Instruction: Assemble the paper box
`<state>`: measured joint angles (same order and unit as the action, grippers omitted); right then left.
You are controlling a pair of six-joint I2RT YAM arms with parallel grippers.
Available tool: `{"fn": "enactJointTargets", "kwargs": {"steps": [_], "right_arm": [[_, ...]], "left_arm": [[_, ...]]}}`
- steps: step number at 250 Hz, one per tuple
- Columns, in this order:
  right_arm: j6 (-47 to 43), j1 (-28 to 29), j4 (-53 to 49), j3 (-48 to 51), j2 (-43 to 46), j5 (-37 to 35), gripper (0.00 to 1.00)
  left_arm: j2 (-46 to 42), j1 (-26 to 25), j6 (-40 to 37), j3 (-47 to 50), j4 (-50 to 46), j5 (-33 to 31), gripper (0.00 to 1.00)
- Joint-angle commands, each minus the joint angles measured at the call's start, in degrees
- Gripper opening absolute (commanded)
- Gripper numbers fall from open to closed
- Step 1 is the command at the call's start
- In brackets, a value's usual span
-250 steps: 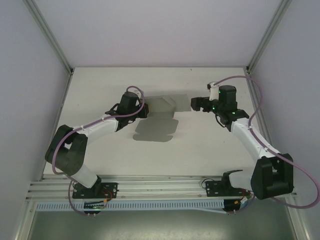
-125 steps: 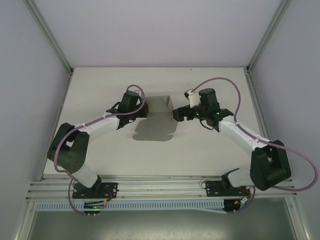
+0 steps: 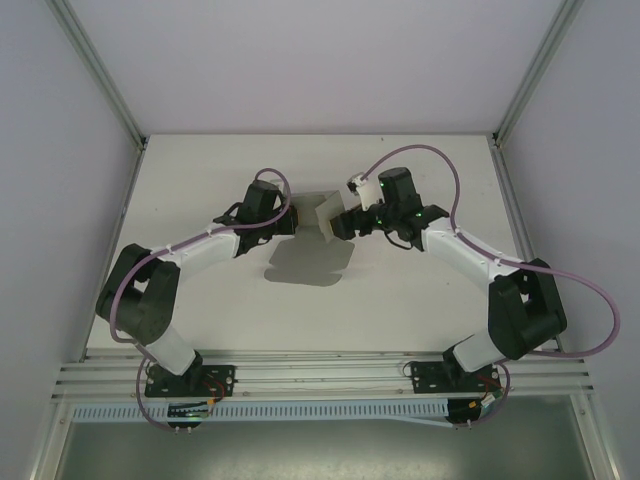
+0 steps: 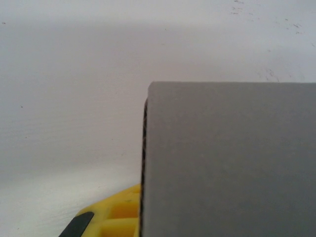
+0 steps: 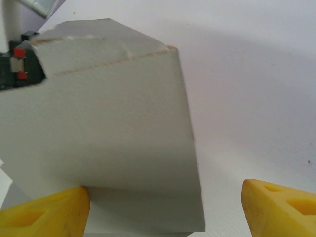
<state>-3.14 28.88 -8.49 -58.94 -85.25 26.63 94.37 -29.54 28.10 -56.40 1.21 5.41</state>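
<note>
At the middle of the desk (image 3: 400,300), the left hand (image 3: 287,221) is held up and clenching an edge of the paper box (image 3: 310,262), while the right hand (image 3: 342,226), spread wide, is touching its upraised flap (image 5: 108,123).

Bright even overhead light, soft shadows, wrist views slightly blurred

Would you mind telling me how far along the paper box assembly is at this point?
Early stage. Done: one flap of the paper box stands raised off the table. In hand: the left claw is shut on the sheet's edge, while the open right claw straddles the raised flap. Left: the near panel lies flat, with no walls closed.
</note>
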Motion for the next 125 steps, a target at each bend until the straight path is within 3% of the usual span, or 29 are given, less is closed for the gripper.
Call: {"fn": "enactJointTargets", "kwargs": {"steps": [1,69,125], "right_arm": [[-3.05,0.72,-2.8,-1.96,1.49,4.91,0.81],[-7.49,0.55,-9.67,-3.38,1.96,6.75,0.83],[-7.62,0.38,-9.53,-4.35,1.87,5.23,0.83]], "left_arm": [[1.33,-0.44,-1.61,-2.86,-2.32,0.36,0.0],[-0.02,-0.47,-3.95,-2.97,-1.44,1.29,0.0],[-1.12,-0.51,-5.84,-2.69,0.03,2.76,0.0]]}}
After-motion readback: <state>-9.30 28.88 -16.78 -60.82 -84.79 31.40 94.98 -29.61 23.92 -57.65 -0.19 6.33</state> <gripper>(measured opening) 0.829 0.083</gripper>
